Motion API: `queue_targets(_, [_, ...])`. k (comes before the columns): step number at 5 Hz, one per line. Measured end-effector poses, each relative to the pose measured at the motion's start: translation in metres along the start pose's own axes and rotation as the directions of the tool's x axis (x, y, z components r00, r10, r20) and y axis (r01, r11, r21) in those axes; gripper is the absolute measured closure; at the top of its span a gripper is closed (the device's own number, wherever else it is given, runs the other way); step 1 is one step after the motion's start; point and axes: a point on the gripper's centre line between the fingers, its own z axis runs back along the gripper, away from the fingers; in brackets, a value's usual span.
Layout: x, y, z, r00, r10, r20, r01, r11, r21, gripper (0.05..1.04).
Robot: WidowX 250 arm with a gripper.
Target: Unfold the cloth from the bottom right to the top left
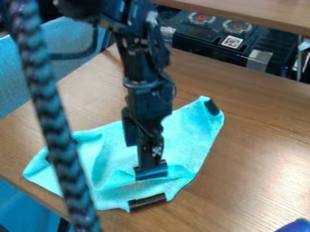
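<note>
The black gripper [151,172] hangs straight down over the lower middle of the turquoise cloth [185,138], its tip at a raised fold of the fabric. Whether it holds that fold cannot be made out. The cloth lies rumpled on the wooden table, with ridges running left from the gripper's tip. One black piece [146,201] sits at its bottom edge, and another dark piece [212,107] is at its top right corner. The arm covers part of the cloth's upper middle, and a braided cable crosses in front of its left part.
The brown wooden table [260,136] extends right of the cloth. A thick braided cable [53,122] runs down the left side. Black equipment [227,41] stands behind the table, a blue chair [21,72] is at the left, and a blue object [295,225] shows at bottom right.
</note>
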Motion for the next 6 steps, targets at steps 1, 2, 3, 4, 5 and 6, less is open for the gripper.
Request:
queue_targets(1, [0.002,-0.004,-0.003,1.000,-0.006,-0.005,0.006,1.000,0.001,0.084])
queue_targets(2, [0.000,-0.008,-0.007,1.000,-0.016,-0.021,0.016,1.000,-0.002,0.084])
queue_targets(3, [0.001,-0.008,-0.009,1.000,-0.015,-0.016,0.015,1.000,0.004,0.084])
queue_targets(4, [0.000,-0.011,-0.013,0.999,-0.016,-0.030,0.016,1.000,-0.002,0.084])
queue_targets(5, [0.001,-0.013,-0.015,0.999,-0.025,-0.038,0.025,1.000,-0.004,0.084])
queue_targets(6, [0.003,-0.013,-0.017,0.999,-0.022,-0.040,0.022,1.000,-0.002,0.126])
